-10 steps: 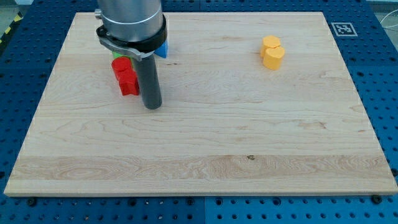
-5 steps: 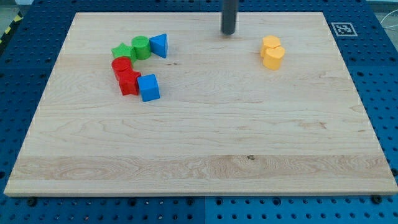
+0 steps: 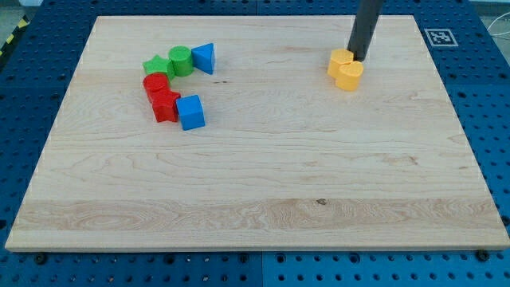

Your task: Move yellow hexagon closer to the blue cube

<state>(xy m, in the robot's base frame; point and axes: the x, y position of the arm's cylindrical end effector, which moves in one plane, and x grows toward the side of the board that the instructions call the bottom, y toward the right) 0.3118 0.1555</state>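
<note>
A: Tip position? State?

B: Rod comes down from the view's top right; my tip (image 3: 358, 58) sits at the upper right edge of the yellow pair, touching or nearly so. It is a bare rod end, nothing to spread or pinch.

A: Yellow pieces?

B: Two, pressed together. The yellow heart (image 3: 349, 76) is the lower one; the yellow hexagon (image 3: 339, 58) lies at its upper left. Both sit on the board's (image 3: 263, 183) upper right part.

A: Blue cube?

B: Blue cube (image 3: 190, 112) is well apart, toward the view's left, at the bottom end of a curved cluster. It touches a red block (image 3: 165, 105) on its left; a red cylinder (image 3: 155, 84) sits just above that.

A: Rest of the cluster?

B: A green block (image 3: 154, 65), then a green cylinder (image 3: 181, 60), then a blue triangle (image 3: 205, 57) at the cluster's upper right end, each beside the next.

A: Anything else?

B: A fiducial marker (image 3: 440, 37) at the board's top right corner.
</note>
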